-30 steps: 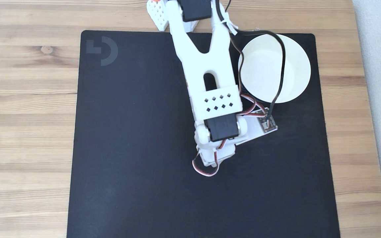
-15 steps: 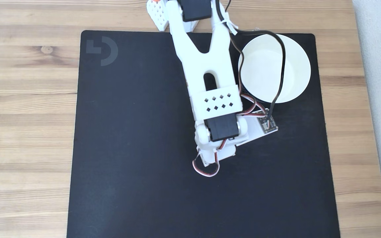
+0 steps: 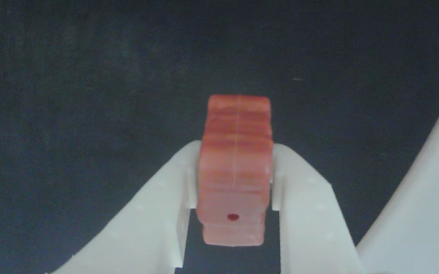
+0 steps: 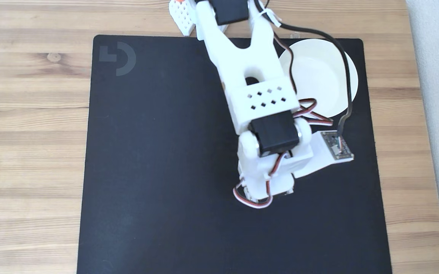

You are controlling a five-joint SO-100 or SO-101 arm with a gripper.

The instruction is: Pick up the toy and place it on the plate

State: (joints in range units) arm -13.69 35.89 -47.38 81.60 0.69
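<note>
In the wrist view the toy (image 3: 236,133), a reddish-brown block standing on its thin edge with a tiny dark hole near its lower end, sits pinched between my two white fingers (image 3: 303,198). My gripper (image 3: 236,148) is shut on it above the black mat (image 3: 90,95). In the fixed view the white arm's wrist (image 4: 268,167) hangs over the mat and hides the fingers and the toy beneath it. The plate (image 4: 318,80), round and white, lies at the mat's back right, up and to the right of the wrist, its left rim covered by the arm.
The black mat (image 4: 158,160) lies on a wooden table (image 4: 29,114). A small circuit board (image 4: 337,146) juts from the wrist's right side, with a black cable (image 4: 347,76) arcing over the plate. A white curved surface (image 3: 425,182) fills the wrist view's right edge.
The arm has swung to the right and looks larger, as if raised. Its wrist and circuit board now sit further right, and the arm covers more of the plate's left side.
</note>
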